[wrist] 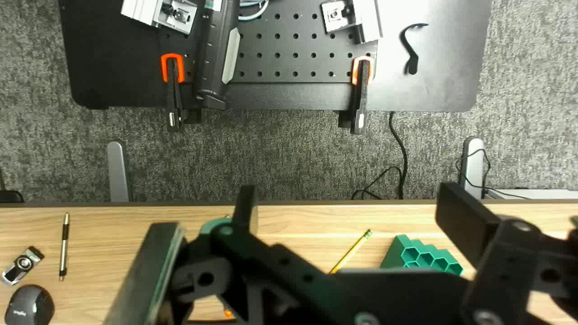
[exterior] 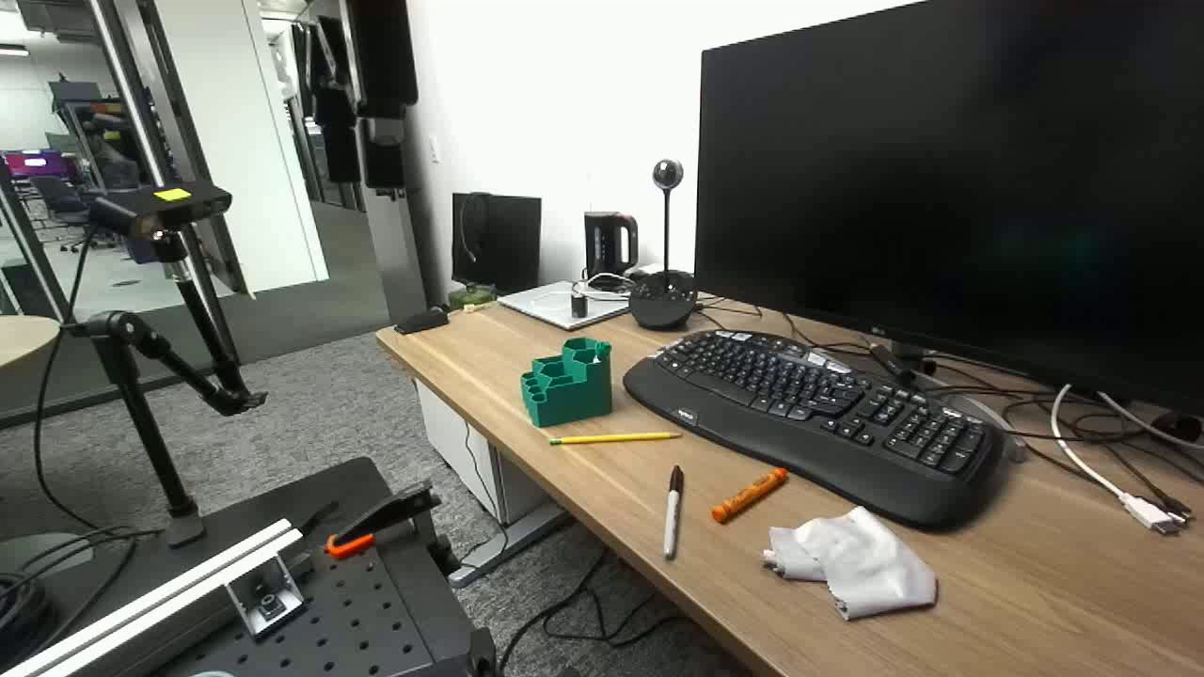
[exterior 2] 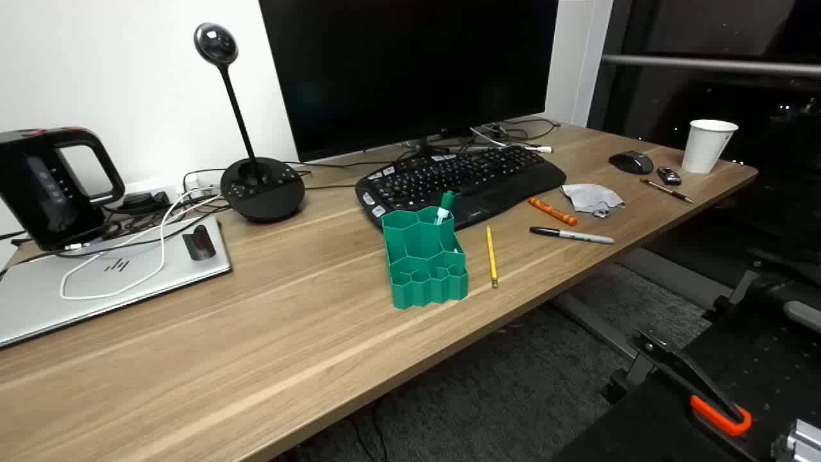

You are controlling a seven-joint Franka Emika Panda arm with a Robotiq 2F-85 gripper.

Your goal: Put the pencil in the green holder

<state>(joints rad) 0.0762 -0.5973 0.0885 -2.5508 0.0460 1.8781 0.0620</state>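
Slim yellow wooden pencil (exterior: 616, 438) lies flat on wood-grain desk (exterior 2: 288, 333), just beside stepped dark-green plastic holder (exterior: 578, 404). Likely light, stiff, apt to roll; best pinched across mid-shaft. Black two-fingered claw (wrist: 347, 213) stands wide, holding nothing.

In an exterior view, saw the thin yellow pencil (exterior 2: 491, 256) lying flat just beside the green holder (exterior 2: 421, 246), at three o'clock, tip toward twelve, green-banded end toward six. Saw the holder standing upright, honeycomb-celled, stepping down toward six. In the wrist view, found both partly hidden.
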